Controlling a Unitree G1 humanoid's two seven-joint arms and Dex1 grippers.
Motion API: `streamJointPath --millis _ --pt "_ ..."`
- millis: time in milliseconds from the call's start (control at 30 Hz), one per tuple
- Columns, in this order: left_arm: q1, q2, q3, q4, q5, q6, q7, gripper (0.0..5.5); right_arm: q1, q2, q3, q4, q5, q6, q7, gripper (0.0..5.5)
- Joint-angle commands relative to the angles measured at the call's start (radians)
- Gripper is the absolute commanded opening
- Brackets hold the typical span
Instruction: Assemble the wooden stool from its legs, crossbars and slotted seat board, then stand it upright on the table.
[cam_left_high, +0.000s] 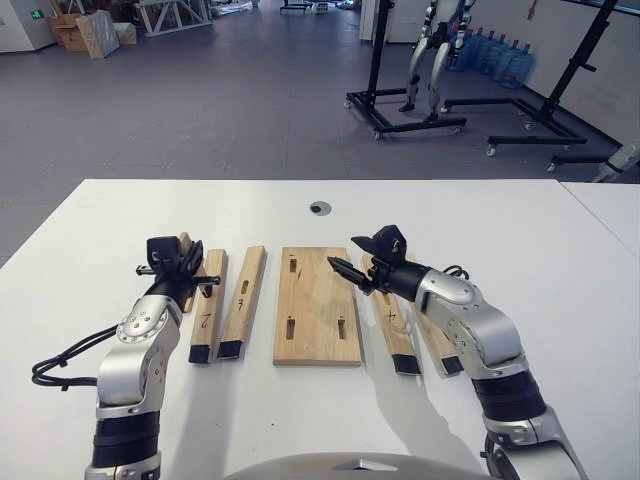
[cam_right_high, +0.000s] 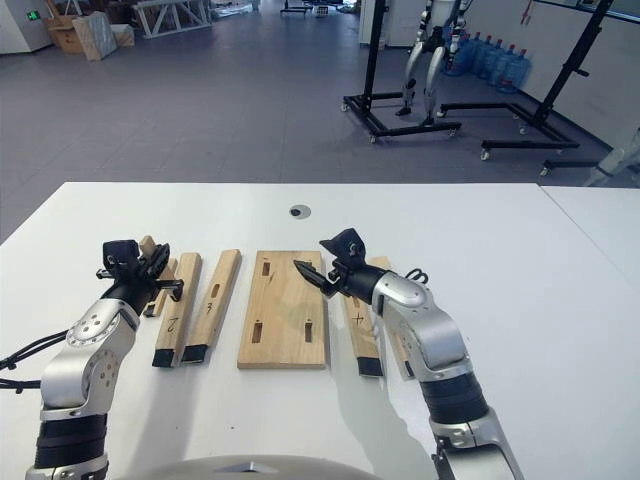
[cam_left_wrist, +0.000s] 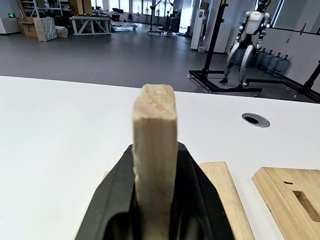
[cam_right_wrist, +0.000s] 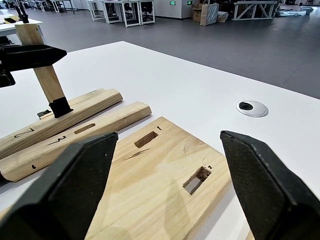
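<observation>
Between the left gripper's (cam_left_wrist: 156, 172) fingers sits one crossbar (cam_left_wrist: 155, 125), pinched at mid-length and tilted, with its pale cut end pointing away from the wrist. Its black-capped end is low, by the far end of the nearest flat leg (cam_left_high: 208, 305); I cannot tell whether the two touch. That flat leg lies on the table (cam_left_high: 520, 230) just inward of the left gripper. A second leg (cam_left_high: 243, 298) lies alongside it, nearer the board.

Beneath the right gripper (cam_right_wrist: 169, 136) lies the seat board (cam_left_high: 315, 310), flat at the table's middle, its slots facing up. The right gripper's fingers are spread wide and grasp nothing; they hover over the board's far right part, apart from the wood. Below that arm, just beside the board's right edge, lie two more legs, one (cam_left_high: 392, 325) close to the board and one (cam_left_high: 440, 348) partly hidden by the forearm. Beyond both grippers, a round cable hole (cam_left_high: 320, 208) sits in the tabletop.
</observation>
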Motion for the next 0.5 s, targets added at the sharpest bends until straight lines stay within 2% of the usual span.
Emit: streamJointPath --millis 33,300,500 --pt "-0.013 -0.029 0.003 -0.007 -0.014 0.082 0.027 0.39 -0.01 0.001 0.006 0.004 -0.014 -0.004 -0.004 3.79" --pt "-0.011 -0.063 0.011 -0.028 0.01 0.139 0.086 0.39 -0.009 0.004 0.008 0.007 -0.02 -0.007 -0.007 3.79" --pt "0.058 -0.045 -0.045 -0.006 0.135 -0.062 0.071 0.39 -0.003 0.009 0.007 0.006 -0.027 -0.012 -0.011 3.79"
